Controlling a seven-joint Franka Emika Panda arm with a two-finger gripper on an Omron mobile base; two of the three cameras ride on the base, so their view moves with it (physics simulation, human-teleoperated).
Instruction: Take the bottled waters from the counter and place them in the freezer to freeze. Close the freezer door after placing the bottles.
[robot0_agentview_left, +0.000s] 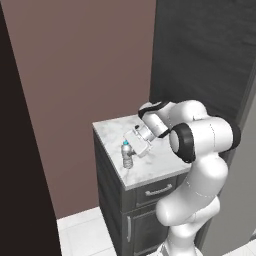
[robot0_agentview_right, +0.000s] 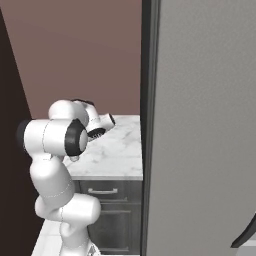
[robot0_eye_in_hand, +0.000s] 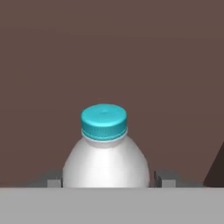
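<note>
The marble tabletop (robot0_agentview_left: 162, 162) tops a dark cabinet (robot0_agentview_left: 145, 210) against a brown wall (robot0_agentview_left: 85, 65), with the grey freezer (robot0_agentview_right: 205, 130) close on its right. The bottle (robot0_agentview_left: 127, 156) stands upright near the front left edge, bare slab behind it. The gripper (robot0_agentview_left: 134, 148) has its jaws on either side of the bottle; a firm grasp cannot be told.

Bottle (robot0_agentview_left: 127, 156) stands upright on counter (robot0_agentview_left: 115, 131), near its front-left edge. Gripper (robot0_agentview_left: 131, 150) sits right beside bottle, a fingertip (robot0_eye_in_hand: 165, 180) on either side of its body. Fridge door (robot0_agentview_right: 205, 125) rises just right of counter. Wall (robot0_agentview_left: 90, 65) stands behind counter.
</note>
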